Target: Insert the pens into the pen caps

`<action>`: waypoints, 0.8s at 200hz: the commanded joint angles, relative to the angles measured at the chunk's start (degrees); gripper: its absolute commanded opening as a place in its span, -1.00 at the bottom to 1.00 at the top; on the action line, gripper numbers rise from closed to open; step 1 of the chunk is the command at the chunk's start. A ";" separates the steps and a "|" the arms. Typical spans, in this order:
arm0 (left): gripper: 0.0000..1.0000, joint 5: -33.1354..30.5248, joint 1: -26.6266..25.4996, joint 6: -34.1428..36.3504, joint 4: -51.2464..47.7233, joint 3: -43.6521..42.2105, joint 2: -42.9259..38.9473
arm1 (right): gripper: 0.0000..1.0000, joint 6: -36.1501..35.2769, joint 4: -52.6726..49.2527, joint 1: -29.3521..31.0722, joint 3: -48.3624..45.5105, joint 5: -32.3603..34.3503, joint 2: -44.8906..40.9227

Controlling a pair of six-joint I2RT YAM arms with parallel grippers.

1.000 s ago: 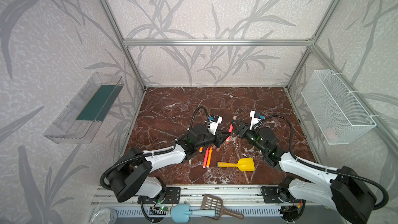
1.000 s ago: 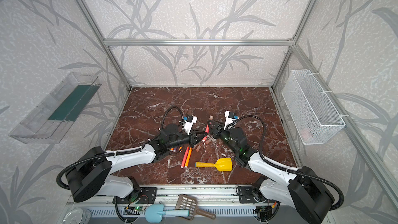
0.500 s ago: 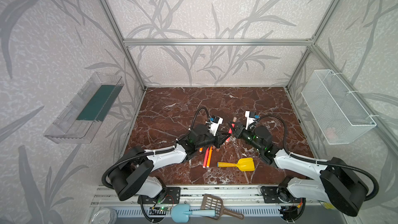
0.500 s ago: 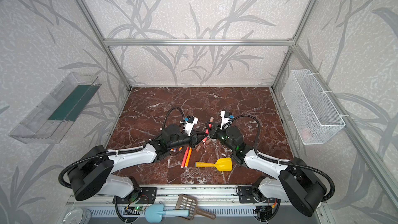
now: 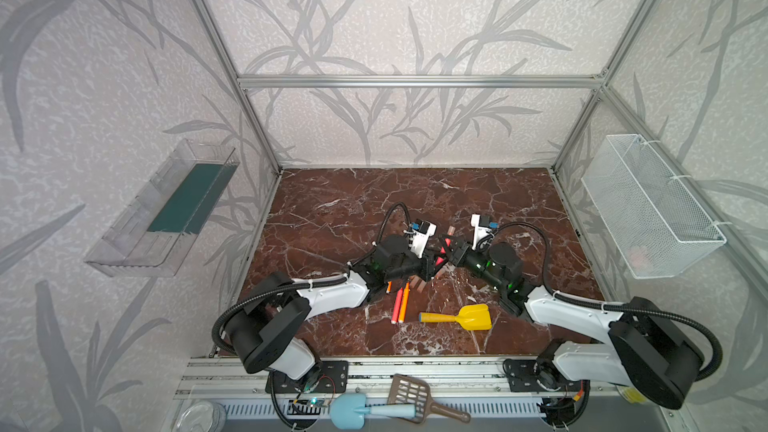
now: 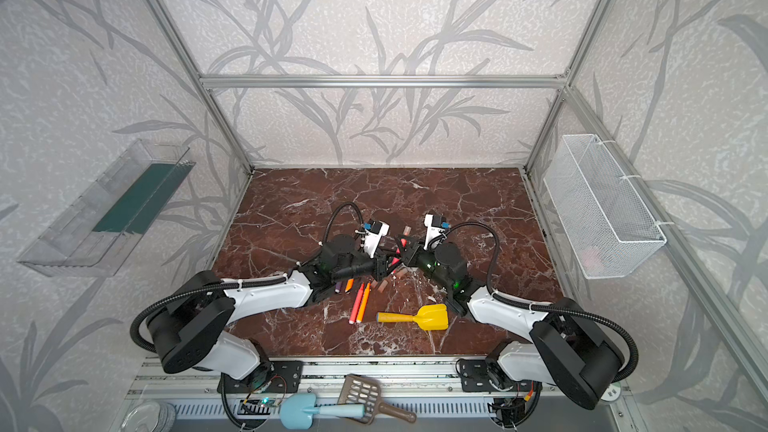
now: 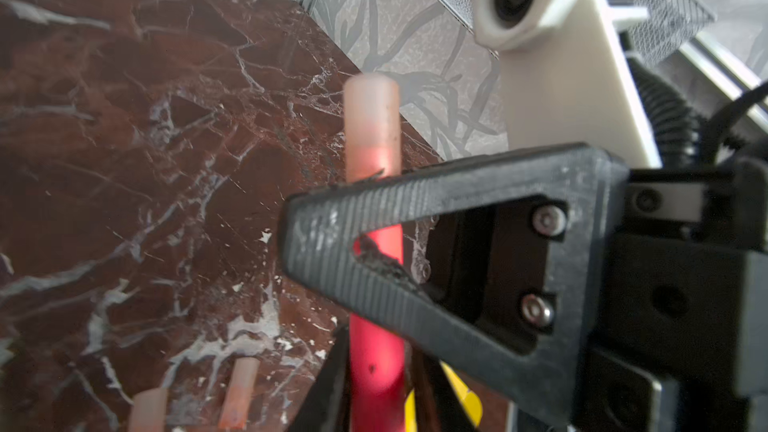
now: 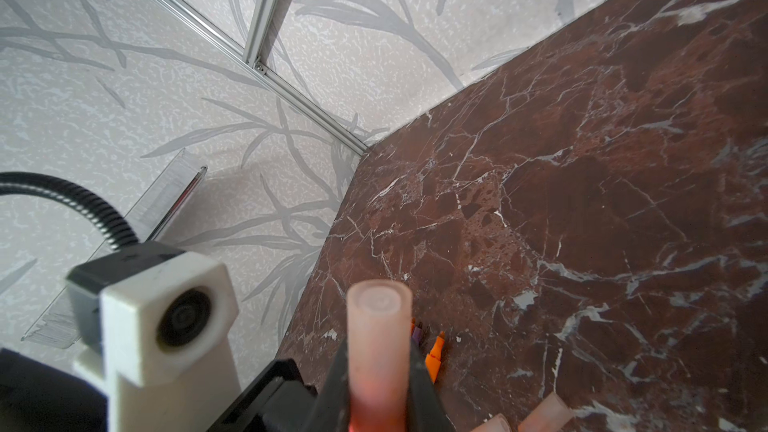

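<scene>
a: scene check, biggest things first. what do we log?

b: red-brown marble tabletop [image 5: 353,201]. on the left wall a clear plastic tray [image 5: 124,251], holding only a dark green liner [image 5: 187,197] as far as we can see. on the right wall a white wire mesh basket [image 5: 665,218], with something pale pink at its bottom, too blurred for us to name. we make out no pens or caps in either.

a: tools?

b: left gripper [image 7: 376,384] is clamped on the barrel of a red-pink marker pen [image 7: 376,338], held clear of the table at mid-scene. right gripper [image 8: 378,371] is clamped low on the translucent pinkish cap [image 7: 371,118] at that pen's far end.

a: what lies loose?

b: a yellow toy shovel [image 5: 457,317] near the front. beside it a second red-pink pen [image 5: 397,305] lies touching an orange pen [image 5: 404,303], parallel. a purple pen [image 6: 338,286] and a second orange pen [image 6: 349,284] are mostly hidden under the left arm. loose caps [image 7: 240,388] lie near them; we cannot count them all.

a: which relation does the next move turn on?

b: pen and cap share one long axis, running from the front toward the back wall. the cap is at the far end on the right gripper's side, and the left gripper has the nearer barrel. red shows through only the cap's lower part, so we judge it on but perhaps not seated. any push should run straight along that axis.
</scene>
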 commanded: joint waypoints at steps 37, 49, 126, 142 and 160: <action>-1.00 -2.59 0.38 4.93 1.10 3.97 1.00 | -0.06 -2.43 -2.61 0.09 -1.20 4.10 -7.30; -1.00 -4.44 0.36 6.78 3.33 3.22 0.03 | 0.12 -3.15 -7.75 0.10 -1.68 5.87 -11.59; -1.00 -3.75 1.50 12.24 2.35 8.44 -8.37 | 0.71 -7.02 -43.90 0.04 5.52 14.33 -47.25; -1.00 -3.91 1.48 13.89 2.71 9.32 -12.05 | 0.75 -8.20 -39.39 -0.02 6.38 15.65 -48.14; -1.00 -4.71 1.87 15.63 0.87 10.41 -15.58 | 0.76 -11.36 -40.43 -0.03 13.76 16.17 -42.11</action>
